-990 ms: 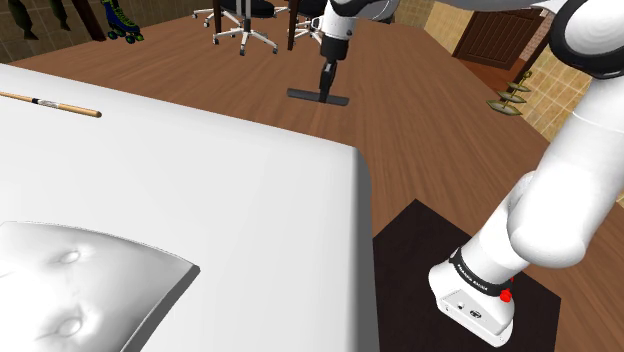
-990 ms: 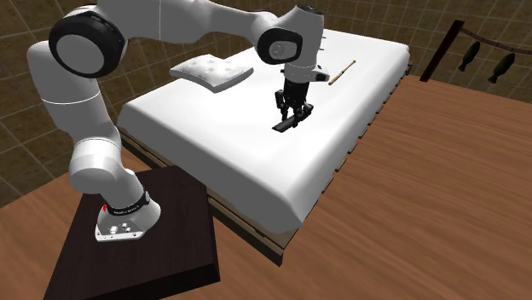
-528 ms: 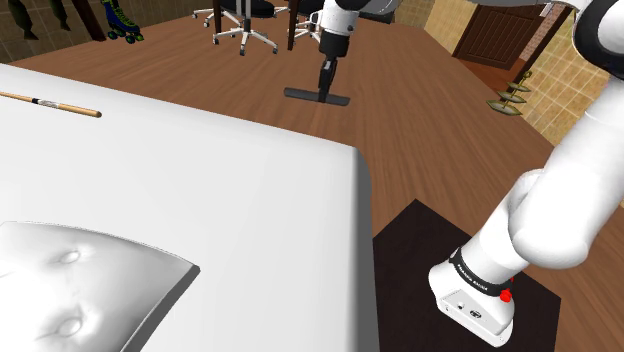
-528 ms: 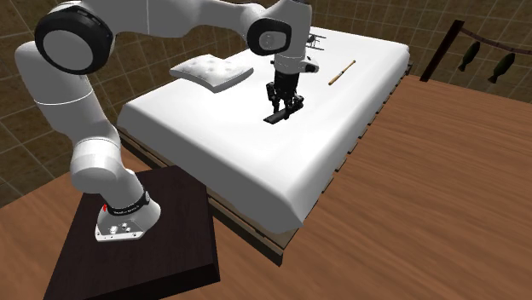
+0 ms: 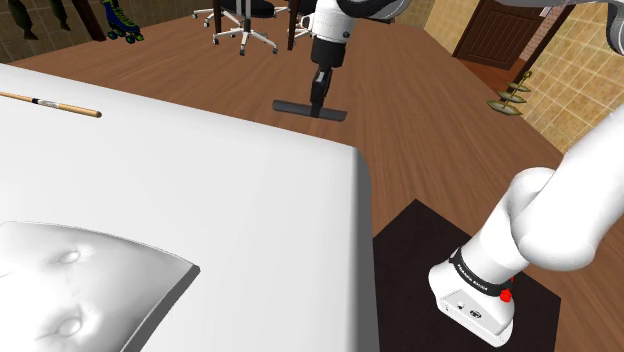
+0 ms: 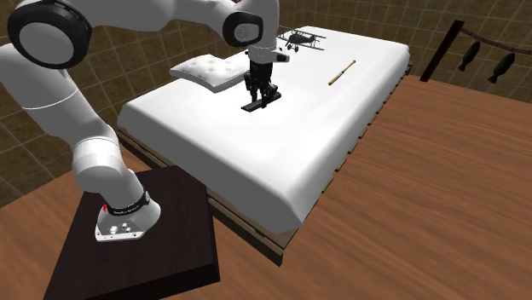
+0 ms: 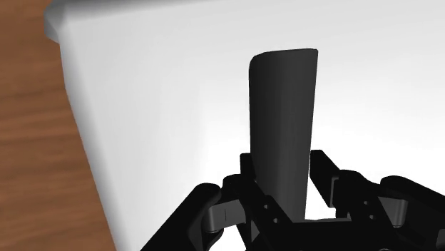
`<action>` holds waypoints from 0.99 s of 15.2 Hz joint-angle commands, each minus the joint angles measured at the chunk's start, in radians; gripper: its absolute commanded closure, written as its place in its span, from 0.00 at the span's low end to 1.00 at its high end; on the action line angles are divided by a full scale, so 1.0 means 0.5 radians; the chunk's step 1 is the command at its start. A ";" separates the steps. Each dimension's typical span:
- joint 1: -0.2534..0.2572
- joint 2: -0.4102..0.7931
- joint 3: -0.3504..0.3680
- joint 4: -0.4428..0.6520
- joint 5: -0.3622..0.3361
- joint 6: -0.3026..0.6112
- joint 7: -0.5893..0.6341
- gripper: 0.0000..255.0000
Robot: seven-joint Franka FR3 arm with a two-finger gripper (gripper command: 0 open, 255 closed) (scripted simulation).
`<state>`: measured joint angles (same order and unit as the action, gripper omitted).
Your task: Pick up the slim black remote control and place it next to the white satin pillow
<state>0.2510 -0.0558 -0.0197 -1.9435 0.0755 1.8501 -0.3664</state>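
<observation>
- Fingers point(image 7: 246, 171) are closing narrow across the slim black remote point(image 7: 282, 128), clamping its two long edges. The remote is sitting between them, held.
- In the shoulder view the gripper point(image 5: 318, 92) is gripping the remote point(image 5: 310, 109) roughly mid-length. The body is hanging about level, crosswise under the hand.
- The remote is riding in the air over the white bed point(image 6: 324, 145), not touching it. In the 2nd ext view the remote point(image 6: 258, 105) is hanging under the gripper point(image 6: 258, 95), near the pillow point(image 6: 211, 70), on the side toward the bed's middle.
- Handling, my guess: light, stiff, flat, smooth casing. I'm expecting no sag, but it could yaw or slip in a narrow pinch if swung fast. Mid-length across the width looks like the right hold, balanced.
- The pillow is looking soft and tufted, lying at one long side of the bed point(image 5: 250, 200), and showing big in the shoulder view point(image 5: 70, 280). The drop spot should be bare sheet just beside it, not on its sloped edge, or the remote may be sliding off.
- Other stuff on the bed: a wooden stick point(image 6: 342, 72) and a model biplane point(image 6: 304, 38), both well apart from the pillow and not blocking.
- Off the bed: an office chair point(image 5: 240, 20) and a roller skate point(image 5: 122, 22) on the wood floor, irrelevant.
- Nothing is standing btwn the remote and the pillow. The only risk I'm seeing is the hand nudging the pillow on the way down.
</observation>
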 commanded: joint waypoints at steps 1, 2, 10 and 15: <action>0.045 -0.061 0.050 -0.072 0.006 0.018 0.095 1.00; 0.066 -0.086 0.075 -0.100 0.011 0.025 0.139 1.00; 0.238 -0.215 0.290 -0.246 0.060 0.073 0.504 1.00; 0.345 -0.232 0.434 -0.264 0.092 0.096 0.740 1.00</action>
<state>0.4106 -0.1740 0.1796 -2.0780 0.1182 1.8958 -0.0265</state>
